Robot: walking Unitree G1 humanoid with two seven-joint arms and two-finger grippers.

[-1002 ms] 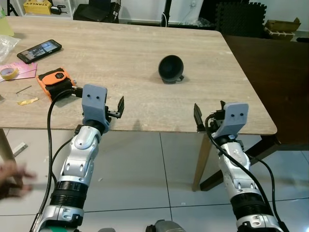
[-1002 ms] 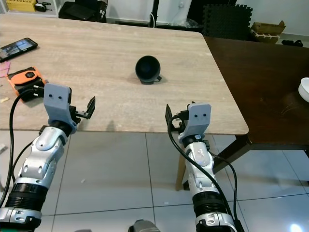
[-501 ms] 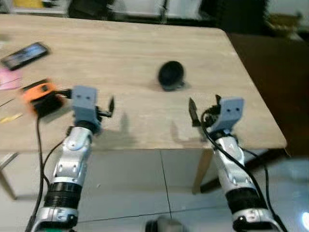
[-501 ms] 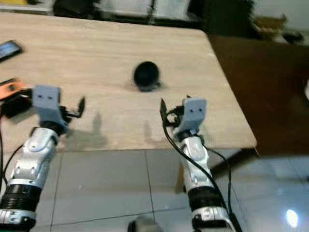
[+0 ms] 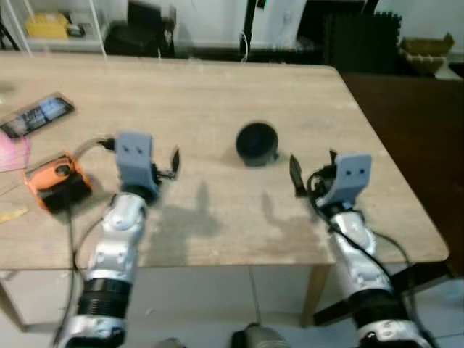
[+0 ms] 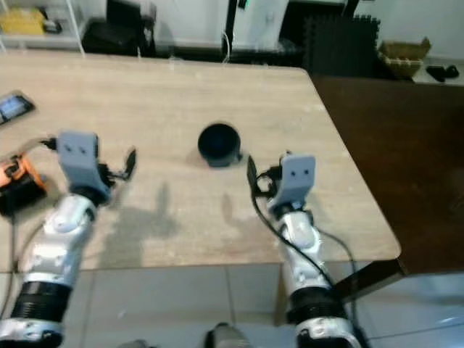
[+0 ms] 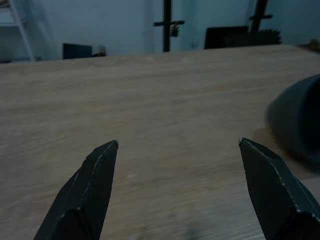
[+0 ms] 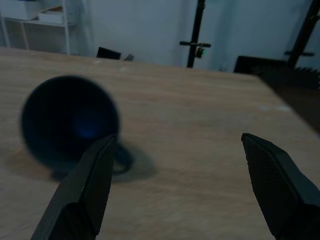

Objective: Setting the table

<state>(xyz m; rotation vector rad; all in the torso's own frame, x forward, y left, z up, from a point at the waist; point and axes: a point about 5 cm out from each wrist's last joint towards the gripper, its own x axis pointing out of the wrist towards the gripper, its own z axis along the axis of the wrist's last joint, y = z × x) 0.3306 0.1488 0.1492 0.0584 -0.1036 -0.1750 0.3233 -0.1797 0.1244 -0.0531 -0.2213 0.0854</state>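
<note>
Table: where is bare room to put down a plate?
Free: the far table beyond the black cup, the stretch between the left gripper and the cup, and the right edge. Crowded: the left end, with the phone and orange tool.

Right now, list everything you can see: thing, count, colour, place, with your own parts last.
Mug: 1, black, lying on its side mid-table, mouth towards the robot, between and beyond the two grippers.
Table: 1, light wood-grain top, directly ahead.
Phone: 1, black with lit screen, far left of the table.
Orange device: 1, orange and black, left part of the table beside the left arm.
Pink paper: 1, pink, left edge of the table.
Dark table: 1, dark brown, to the right of the light one.
Left gripper: 1, black fingers open, over the table left of the mug.
Right gripper: 1, black fingers open, over the table just right of the mug.
</note>
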